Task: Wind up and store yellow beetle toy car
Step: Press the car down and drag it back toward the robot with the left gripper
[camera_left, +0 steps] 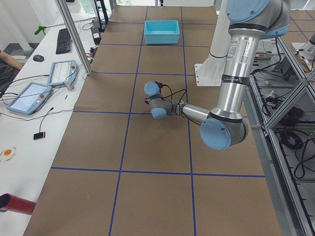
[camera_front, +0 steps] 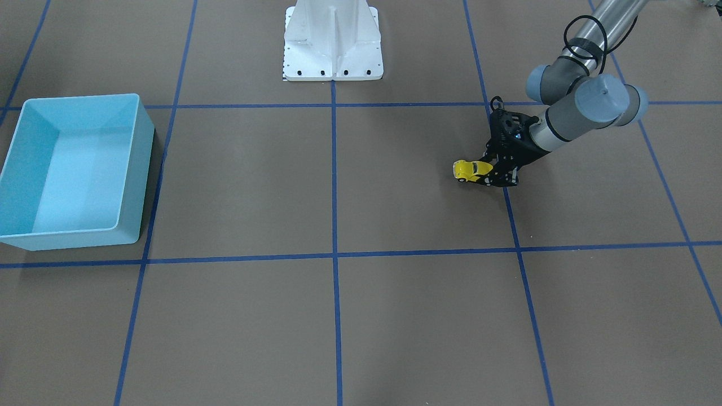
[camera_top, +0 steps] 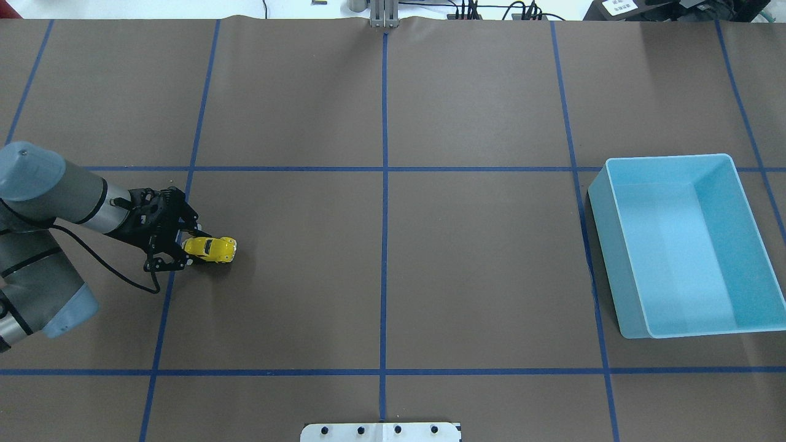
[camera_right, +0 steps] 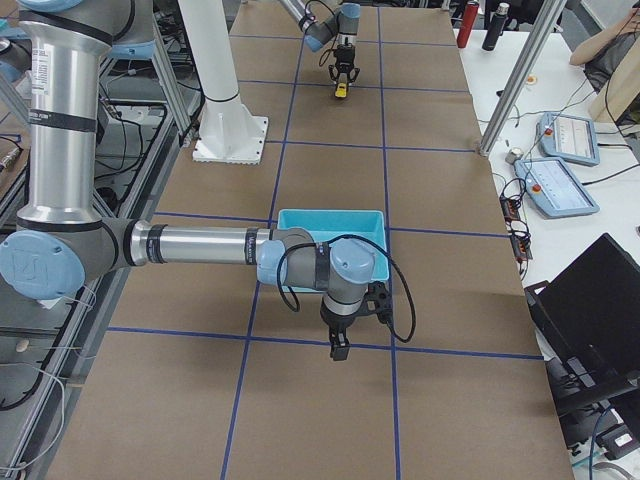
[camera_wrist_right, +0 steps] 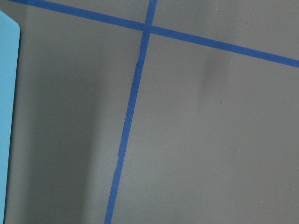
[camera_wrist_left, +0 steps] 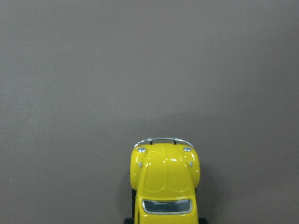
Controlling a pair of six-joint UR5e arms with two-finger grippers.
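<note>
Over toward 9 o'clock on the desk (camera_top: 381, 276), as the overhead view shows it, the yellow beetle toy car (camera_top: 210, 248) sits with its wheels apparently down on the brown surface. The left tool (camera_top: 189, 248) reaches in from the 9 o'clock side, its jaws set on either flank of the car's rear; they look pressed onto the body, pinching it at the tail. The right tool (camera_right: 340, 346) shows only in the side view from the robot's right, hanging low by the near wall of the light blue bin (camera_top: 617, 258), and I cannot tell whether it is spread or pressed together.

As for progress, I judge the task to be at an early stage. The car is in the grip, which suits the winding step, but nothing shows whether the spring has been loaded. Storing is not yet done: the bin lies at about 3 o'clock, well apart from the car, and holds nothing that I can see.

Seen from overhead, the car's long axis runs along the 9-to-3 line, nose toward 3 o'clock, facing the bin. The left wrist camera agrees: bonnet and front bumper point to 12 o'clock, away from the tool.
</note>
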